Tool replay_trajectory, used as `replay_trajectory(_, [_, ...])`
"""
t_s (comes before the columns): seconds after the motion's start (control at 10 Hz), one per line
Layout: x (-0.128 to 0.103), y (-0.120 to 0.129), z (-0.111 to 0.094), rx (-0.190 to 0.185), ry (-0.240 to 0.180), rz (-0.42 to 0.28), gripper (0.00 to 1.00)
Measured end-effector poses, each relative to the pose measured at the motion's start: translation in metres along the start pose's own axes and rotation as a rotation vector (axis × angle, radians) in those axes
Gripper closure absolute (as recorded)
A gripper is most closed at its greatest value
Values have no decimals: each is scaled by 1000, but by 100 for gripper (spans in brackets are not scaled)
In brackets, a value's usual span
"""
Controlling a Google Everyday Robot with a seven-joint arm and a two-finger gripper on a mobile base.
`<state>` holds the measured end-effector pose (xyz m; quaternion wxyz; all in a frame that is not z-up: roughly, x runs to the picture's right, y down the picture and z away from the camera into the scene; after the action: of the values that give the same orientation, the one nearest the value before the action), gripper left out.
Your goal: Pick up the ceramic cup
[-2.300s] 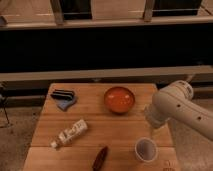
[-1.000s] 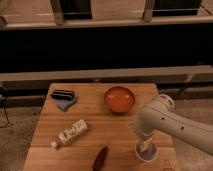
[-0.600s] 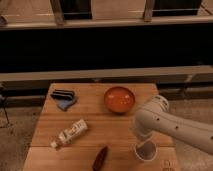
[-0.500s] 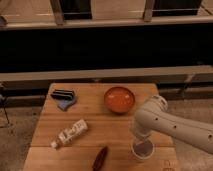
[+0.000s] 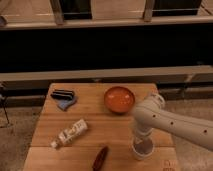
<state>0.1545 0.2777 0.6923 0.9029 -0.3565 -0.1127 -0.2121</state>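
The ceramic cup (image 5: 142, 149) is small, white and round. It stands near the front right of the wooden table (image 5: 90, 117). My white arm comes in from the right and bends down over the cup. My gripper (image 5: 141, 140) is at the end of the arm, right on top of the cup and reaching into or around its rim. The arm hides the cup's upper part. The cup rests on the table.
An orange-red bowl (image 5: 120, 99) sits just behind the arm. A black object (image 5: 63, 94) lies on a blue cloth (image 5: 65, 104) at the back left. A white tube (image 5: 70, 134) and a dark red object (image 5: 101, 157) lie at the front.
My arm has swung left and down from beside the cup until the gripper is over it. The cup has shifted slightly left, and the other objects have not moved.
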Motion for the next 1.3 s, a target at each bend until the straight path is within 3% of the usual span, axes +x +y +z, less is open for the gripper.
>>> replay_trajectory(0.3, [6, 3, -22, 39, -44, 17, 100])
replay_trajectory(0.4, [13, 7, -39, 71, -67, 26, 100])
replay_trajectory(0.6, [13, 0, -48, 65, -47, 3, 100])
replay_trajectory(0.9, [-1, -11, -39, 63, -37, -8, 100])
replay_trajectory(1.3, [0, -18, -64, 73, -26, -32, 100])
